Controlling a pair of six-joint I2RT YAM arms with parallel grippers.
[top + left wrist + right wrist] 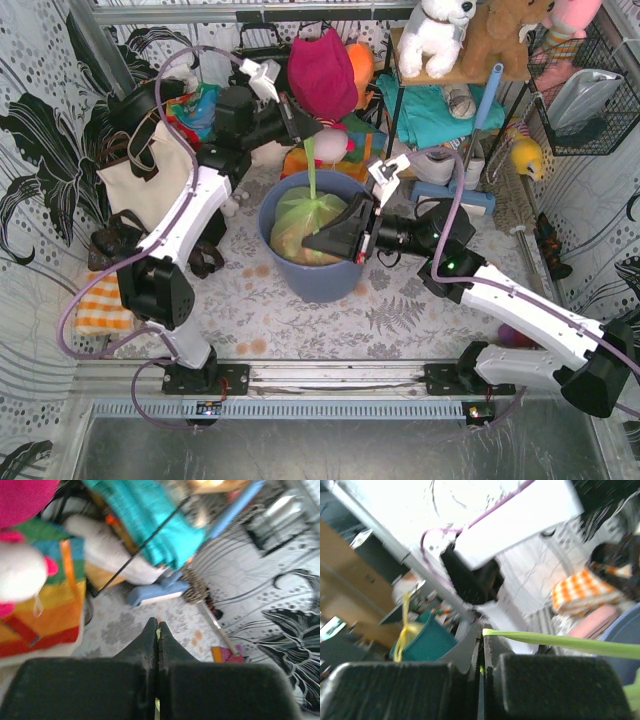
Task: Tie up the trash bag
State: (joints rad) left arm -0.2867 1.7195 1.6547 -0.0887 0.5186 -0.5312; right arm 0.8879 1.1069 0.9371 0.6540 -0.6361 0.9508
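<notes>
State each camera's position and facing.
Top external: above, behind the bases, looking down on the trash bag; both arms show.
Left wrist: on the left gripper, facing the teal cloth; shut fingers show.
Right wrist: on the right gripper, facing the left arm; fingers pinch the bag.
Shared: top and right wrist show the bag.

The left arm (190, 215) and right arm (530, 310) share white shells, black joints, black wedge-shaped fingers (145, 645), lilac cables (62, 322) and black bases (205, 380).

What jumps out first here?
The lime-green trash bag sits in the blue bin at centre, one strip stretched taut to the shut left gripper. The right gripper is shut on another strip of the bag. At back right sit plush toys.
</notes>
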